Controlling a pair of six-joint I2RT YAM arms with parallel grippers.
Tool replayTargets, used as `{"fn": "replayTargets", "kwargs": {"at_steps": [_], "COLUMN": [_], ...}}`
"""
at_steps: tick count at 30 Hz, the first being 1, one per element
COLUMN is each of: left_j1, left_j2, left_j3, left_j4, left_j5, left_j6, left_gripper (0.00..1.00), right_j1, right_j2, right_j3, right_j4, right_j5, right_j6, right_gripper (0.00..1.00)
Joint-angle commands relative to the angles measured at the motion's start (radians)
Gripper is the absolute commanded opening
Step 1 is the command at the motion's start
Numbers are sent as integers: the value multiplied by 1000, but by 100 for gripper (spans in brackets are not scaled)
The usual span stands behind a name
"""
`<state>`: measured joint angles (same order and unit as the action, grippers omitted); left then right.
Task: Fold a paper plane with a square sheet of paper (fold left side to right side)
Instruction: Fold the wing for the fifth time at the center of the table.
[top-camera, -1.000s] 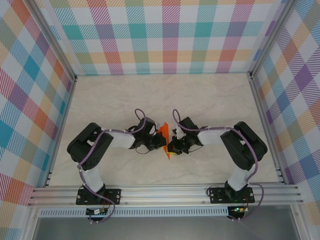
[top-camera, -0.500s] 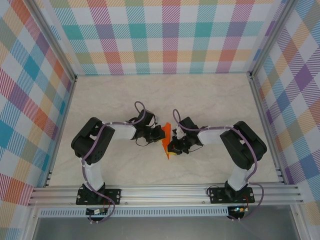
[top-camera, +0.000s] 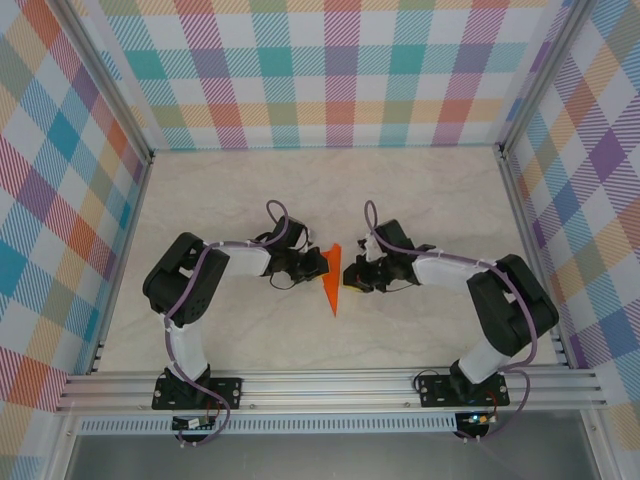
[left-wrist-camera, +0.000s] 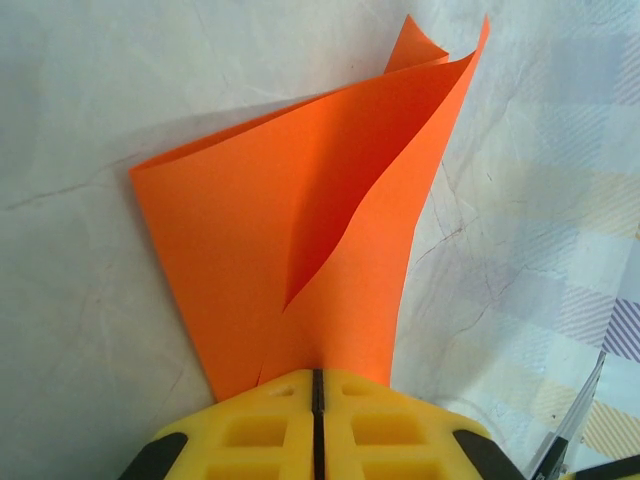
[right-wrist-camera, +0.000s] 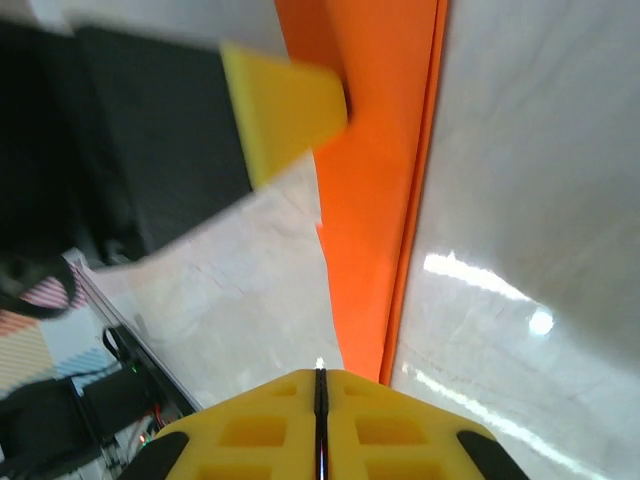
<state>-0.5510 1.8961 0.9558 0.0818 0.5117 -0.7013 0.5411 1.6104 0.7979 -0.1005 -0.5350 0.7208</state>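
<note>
Paper plane (top-camera: 332, 285) between closed left pincer (left-wrist-camera: 318, 392), right pincer (right-wrist-camera: 320, 388).

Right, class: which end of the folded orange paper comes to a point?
The near end, lowest in the top view: the orange paper tapers to a sharp tip there, while its far end is clearly wider.

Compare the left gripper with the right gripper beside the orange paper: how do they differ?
The left gripper comes at the orange paper from its left, the right gripper from its right. The left's fingertip lies against the paper's wider part; the right looks just clear of it. Both are shut, with yellow fingers.
</note>
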Motion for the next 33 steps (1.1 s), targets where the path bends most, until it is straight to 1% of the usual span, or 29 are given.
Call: {"fn": "replayTargets", "kwargs": {"at_steps": [1,4,6,10,15,18,23,29,33], "left_j1": [21,22,21,20,20,20,20,20,20], "left_j2": [34,36,41,46,41,46,50,51,52], "left_j3": [-12,-9,-4,2,2,5,6,2,-2], "left_j4": [-28,-30,-31,-36,-39,-48,-49,-49,-45], "left_j5": [-70,-72,-70,-70,-73,-77,-85,-90,-93], "left_j6": [25,23,22,21,26,27,24,22,20], "left_gripper": [8,8,8,8,7,6,5,4,4], "right_j1": [-7,-6,-2,18,26,28,47,80,103], "right_j2": [43,101,143,208,251,273,253,205,179], "right_j3": [40,66,92,127,122,122,62,-6,-37], "right_j4": [17,94,109,109,115,88,78,134,151], "right_j5": [-2,-17,-31,-48,-27,-26,-34,-47,-34], "right_j6": [-8,35,46,47,41,30,37,83,102], "right_gripper": [7,6,5,5,5,5,5,5,6]}}
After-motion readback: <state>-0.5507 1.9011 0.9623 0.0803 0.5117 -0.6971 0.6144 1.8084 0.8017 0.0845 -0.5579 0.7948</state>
